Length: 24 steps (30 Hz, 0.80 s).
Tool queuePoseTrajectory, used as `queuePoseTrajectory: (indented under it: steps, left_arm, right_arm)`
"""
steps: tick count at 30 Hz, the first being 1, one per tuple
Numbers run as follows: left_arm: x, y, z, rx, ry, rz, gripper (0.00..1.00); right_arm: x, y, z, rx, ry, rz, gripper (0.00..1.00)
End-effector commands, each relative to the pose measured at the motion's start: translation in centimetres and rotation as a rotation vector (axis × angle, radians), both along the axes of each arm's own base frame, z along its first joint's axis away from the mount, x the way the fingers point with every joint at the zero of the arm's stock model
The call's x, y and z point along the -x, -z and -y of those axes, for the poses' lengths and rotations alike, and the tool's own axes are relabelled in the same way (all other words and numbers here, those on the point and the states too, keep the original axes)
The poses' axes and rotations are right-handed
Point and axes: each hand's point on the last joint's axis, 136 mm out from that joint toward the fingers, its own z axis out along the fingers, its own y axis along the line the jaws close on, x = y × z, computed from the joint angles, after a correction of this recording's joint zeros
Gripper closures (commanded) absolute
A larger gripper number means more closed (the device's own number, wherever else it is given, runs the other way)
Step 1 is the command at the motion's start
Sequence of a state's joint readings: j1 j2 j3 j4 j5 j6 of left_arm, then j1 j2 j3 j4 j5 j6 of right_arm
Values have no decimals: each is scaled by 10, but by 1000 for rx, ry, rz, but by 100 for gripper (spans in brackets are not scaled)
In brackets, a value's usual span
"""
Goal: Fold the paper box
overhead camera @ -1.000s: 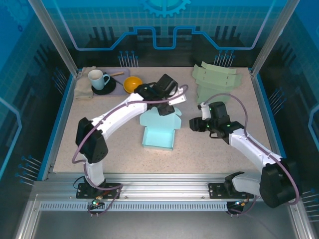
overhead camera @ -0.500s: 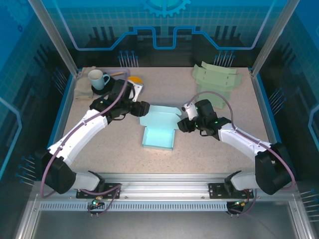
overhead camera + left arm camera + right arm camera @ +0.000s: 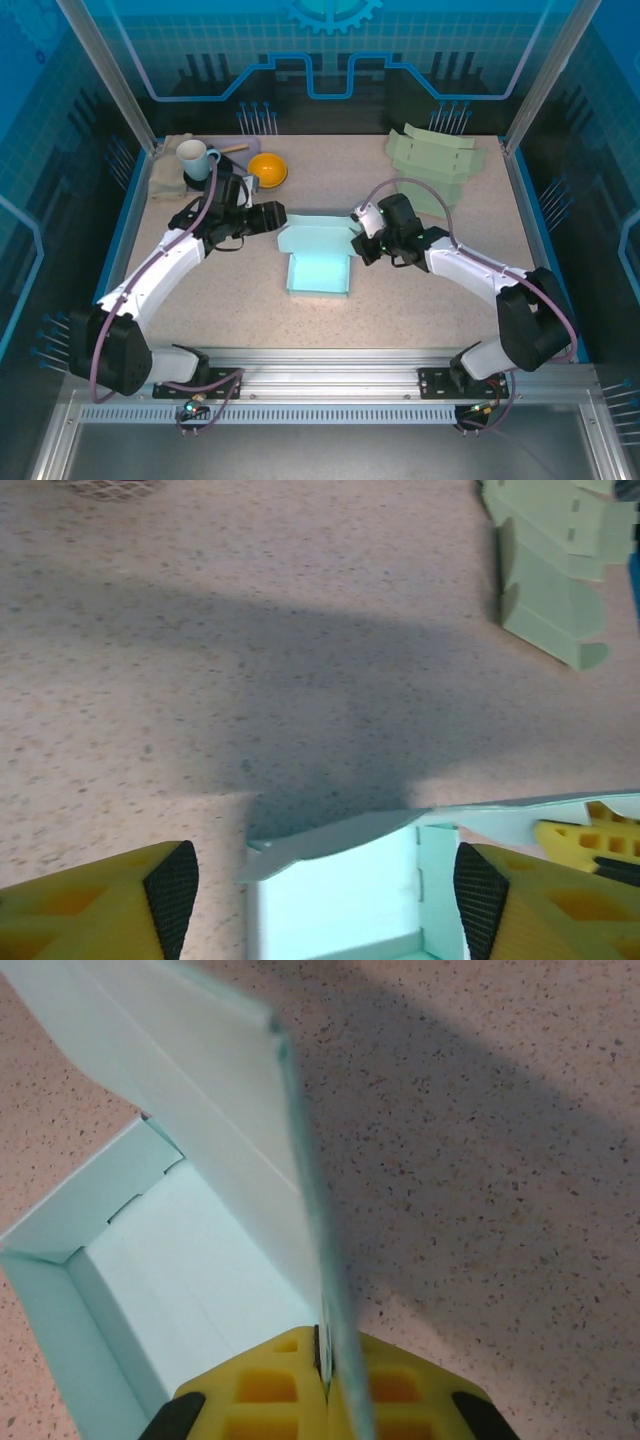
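Observation:
The light blue paper box (image 3: 320, 268) lies open in the middle of the table, its back flap (image 3: 318, 235) partly raised. My right gripper (image 3: 359, 238) is shut on the right end of that flap; in the right wrist view the thin flap edge (image 3: 300, 1160) runs into the closed yellow fingers (image 3: 270, 1390) of the gripper (image 3: 326, 1348). My left gripper (image 3: 278, 218) stands open just left of the flap. In the left wrist view the gripper (image 3: 325, 900) has the box (image 3: 340, 900) and the flap's left corner (image 3: 300, 855) between its wide-apart pads, without touching them.
A stack of pale green flat boxes (image 3: 435, 158) lies at the back right. At the back left are a pale blue mug (image 3: 197, 157) on a dark saucer, an orange bowl (image 3: 267, 169) and a beige cloth (image 3: 163, 180). A blue rim (image 3: 125, 230) bounds the table.
The right gripper moved left to the box and shut on its back flap. The left arm swung from over the box to its left side and opened wider.

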State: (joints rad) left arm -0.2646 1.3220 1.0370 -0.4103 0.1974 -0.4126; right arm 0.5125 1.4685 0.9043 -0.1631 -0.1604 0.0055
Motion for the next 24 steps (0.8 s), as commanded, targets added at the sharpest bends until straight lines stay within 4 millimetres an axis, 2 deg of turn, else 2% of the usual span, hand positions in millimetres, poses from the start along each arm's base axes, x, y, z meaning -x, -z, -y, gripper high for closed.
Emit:
queuePoseTrajectory:
  steps: [1, 4, 6, 8, 11, 14, 17, 20, 24]
  left_arm:
    - [3, -10, 11, 58, 66, 68, 30]
    - [5, -1, 12, 61, 83, 98, 30]
    - [3, 5, 12, 68, 75, 112, 26]
    - [-4, 7, 8, 63, 44, 125, 17]
    - [-17, 0, -6, 97, -42, 118, 1]
    - [-27, -17, -16, 209, -128, 103, 1]
    - [-31, -24, -21, 273, -225, 50, 1]
    - [-35, -13, -19, 336, -310, -75, 1]
    - [-41, 9, -3, 345, -342, -185, 1]
  right_arm:
    - [-10, -14, -7, 10, -23, 68, 100]
    - [-16, -16, -4, 43, -29, 106, 100]
    - [-17, -17, -5, 58, -50, 130, 100]
    - [-17, -17, -5, 75, -81, 156, 100]
    - [-18, -17, -3, 94, -105, 186, 100]
    - [-21, -19, 0, 98, -98, 218, 100]
    - [-24, -21, 0, 104, -99, 246, 100]
    - [-26, -23, 1, 109, -98, 277, 100]
    - [-28, -23, 1, 112, -97, 291, 100]
